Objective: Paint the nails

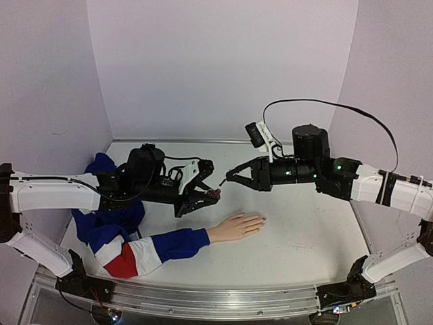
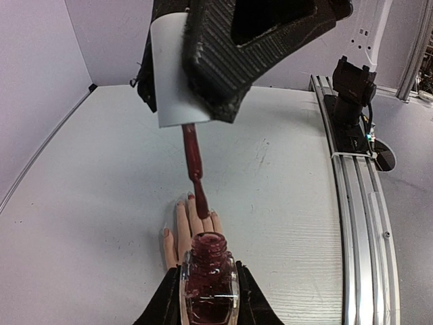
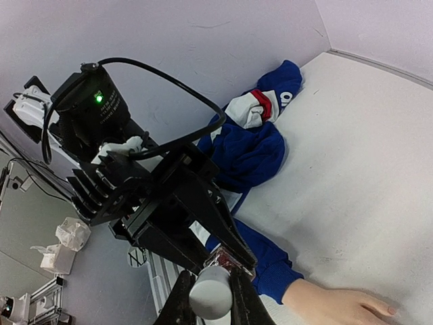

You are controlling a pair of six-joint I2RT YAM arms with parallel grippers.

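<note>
left jaws tight on bottle point(image 2: 208, 284), right jaws on cap point(image 2: 172, 74); nails point(image 2: 166, 231) pinkish (hand point(image 1: 235, 227) flat)

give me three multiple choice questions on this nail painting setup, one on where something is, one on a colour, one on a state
1. Where is the mannequin hand?
A. hanging off the near rail
B. flat on the table, close to the polish bottle
C. propped against the back wall

2. What colour is the polish on the brush?
A. dark red
B. blue
C. clear

3. What state is the bottle in?
A. capped
B. lying on the table
C. open, its pale cap off

Answers:
1 B: the top view shows it lying on the table beside the held bottle.
2 A: the brush and the bottle's contents both look dark red.
3 C: the left gripper holds the open bottle, and the right gripper holds the cap with the brush above the neck.
</note>
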